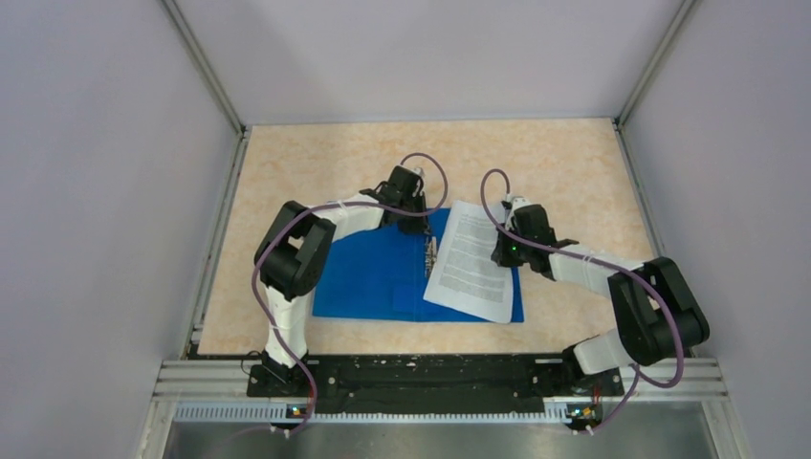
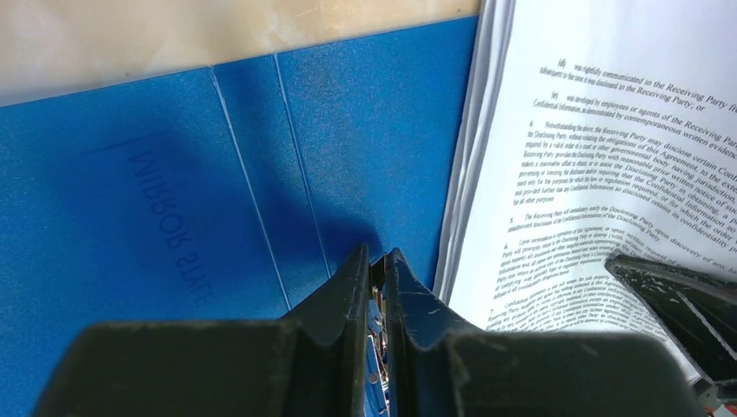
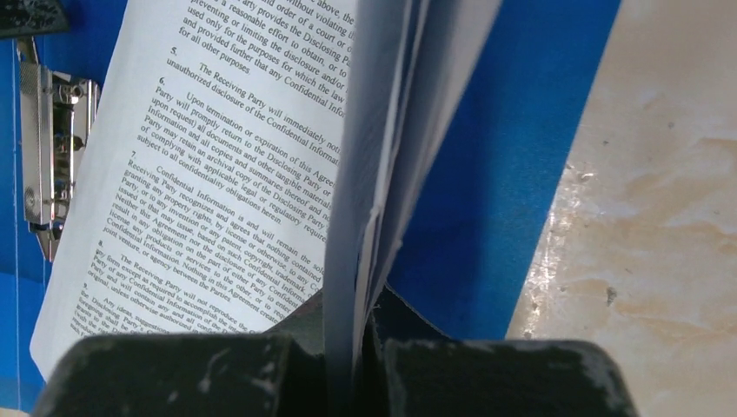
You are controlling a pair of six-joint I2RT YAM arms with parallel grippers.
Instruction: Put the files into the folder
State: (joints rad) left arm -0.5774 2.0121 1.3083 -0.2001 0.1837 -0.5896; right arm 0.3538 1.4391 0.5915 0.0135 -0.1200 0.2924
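Observation:
The blue folder lies open and flat on the table. The files, white printed sheets, rest tilted on its right half, beside the metal spine clip. My left gripper sits at the far end of the spine, its jaws nearly together on a small part of the clip. My right gripper is shut on the right edge of the files, and the lifted sheets run up between its fingers. In the left wrist view, the folder fills the left and the files the right.
The beige table is enclosed by grey walls on three sides, with a black rail along the near edge. Bare tabletop lies right of the folder. The right gripper's finger shows in the left wrist view.

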